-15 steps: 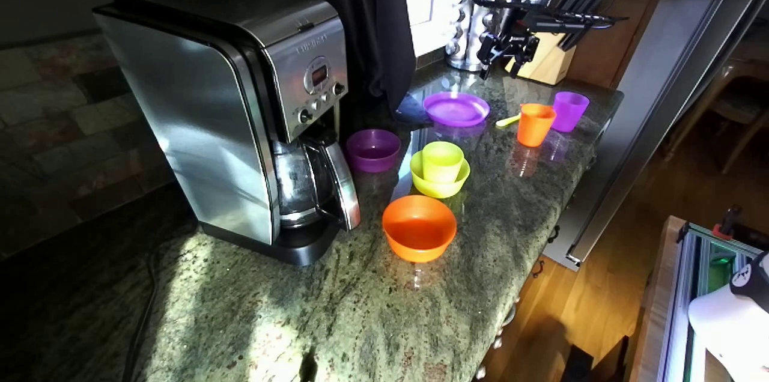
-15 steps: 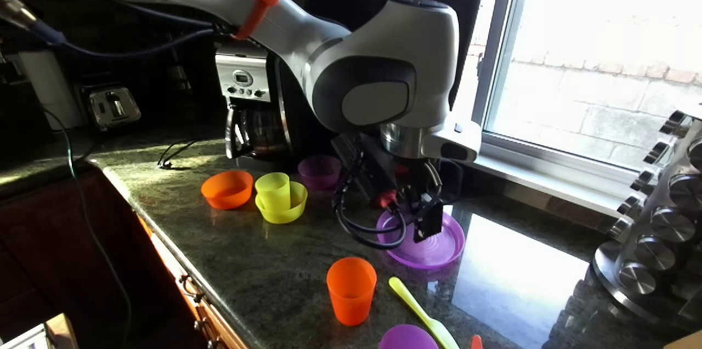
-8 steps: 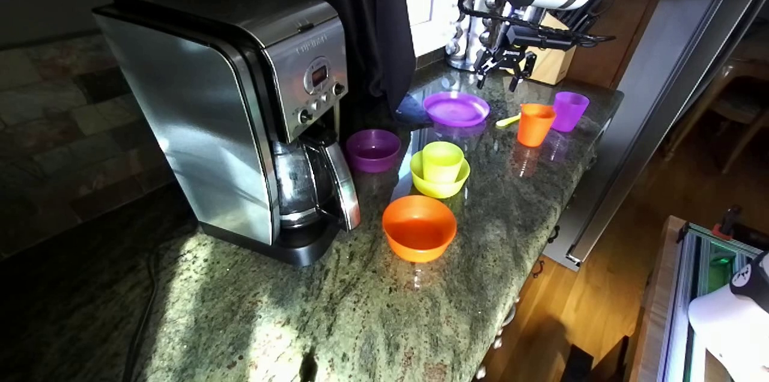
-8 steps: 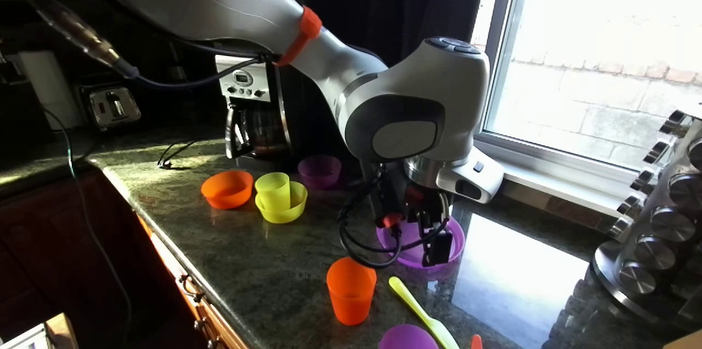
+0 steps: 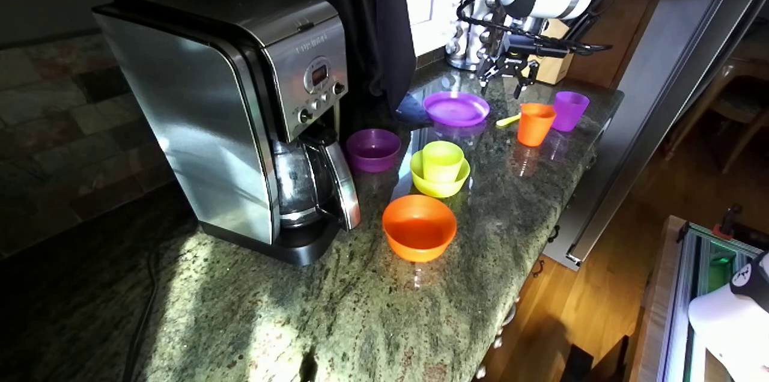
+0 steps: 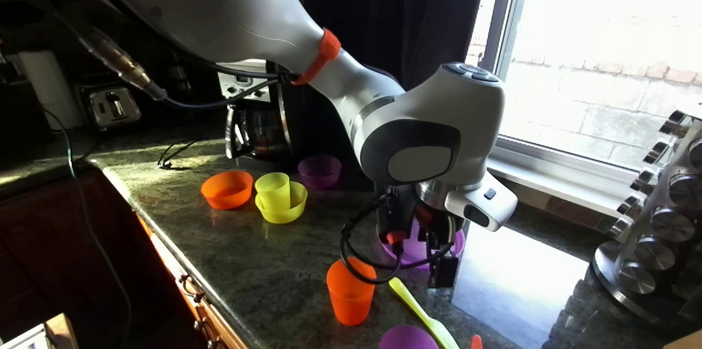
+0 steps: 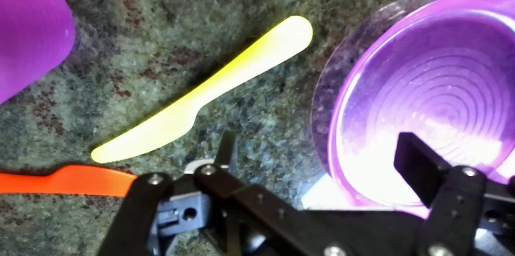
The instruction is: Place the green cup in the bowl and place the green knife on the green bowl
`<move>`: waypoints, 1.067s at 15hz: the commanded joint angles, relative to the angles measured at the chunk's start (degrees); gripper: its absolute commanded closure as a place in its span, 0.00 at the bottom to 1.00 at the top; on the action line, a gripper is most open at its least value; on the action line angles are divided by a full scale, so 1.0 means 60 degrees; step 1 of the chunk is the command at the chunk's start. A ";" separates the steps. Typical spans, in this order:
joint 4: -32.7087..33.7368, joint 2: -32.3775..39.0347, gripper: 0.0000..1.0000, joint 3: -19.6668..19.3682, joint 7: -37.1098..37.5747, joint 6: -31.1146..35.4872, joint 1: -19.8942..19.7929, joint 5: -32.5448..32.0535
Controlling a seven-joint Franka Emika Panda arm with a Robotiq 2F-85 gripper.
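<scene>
Down and nearer the green knife (image 7: 199,99) came the jaws — wide apart, holding nothing. That knife lies flat on the tabletop (image 7: 265,135) near the plate (image 7: 434,75): likely light, stiff, slick plastic — best pinched low across the handle (image 7: 257,60), lest it skid. Well off, the green cup (image 5: 443,164) sits in the green bowl (image 5: 440,191).

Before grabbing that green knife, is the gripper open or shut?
Open: the wrist view shows the gripper with fingers wide apart, holding nothing.

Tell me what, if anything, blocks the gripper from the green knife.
Nothing visible lies between the open gripper and the green knife, which lies uncovered on the counter in the wrist view. The purple plate lies near its handle, an orange utensil near its blade tip, neither covering it.
</scene>
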 commanded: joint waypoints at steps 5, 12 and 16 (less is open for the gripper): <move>-0.0010 0.0257 0.00 -0.0057 0.0285 -0.0464 -0.0280 0.0396; -0.0442 0.0069 0.00 -0.0285 0.0443 -0.0301 -0.0411 0.0422; -0.0490 0.0190 0.00 -0.0293 0.0476 -0.0249 -0.0528 0.0602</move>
